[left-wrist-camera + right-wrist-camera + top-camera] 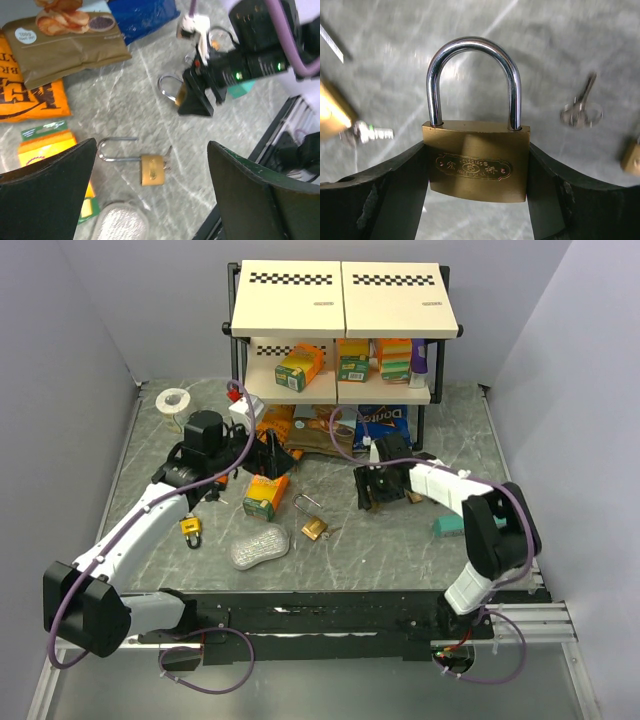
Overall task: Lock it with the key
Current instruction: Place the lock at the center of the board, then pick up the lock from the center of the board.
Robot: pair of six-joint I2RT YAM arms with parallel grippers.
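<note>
While the right claw is clenching a brass padlock, the left claw is hanging released.
Right fingers are pressing on both sides of the lock body, with its shackle pointing up in the wrist view and looking seated in both holes. Left claw is hovering spread wide over a second padlock, which is lying flat on the table with its shackle open and a key sticking out of its base. Loose keys are lying on the table near the held lock.

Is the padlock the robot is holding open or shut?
Shut. On the padlock, both shackle ends sit inside the brass body.
</note>
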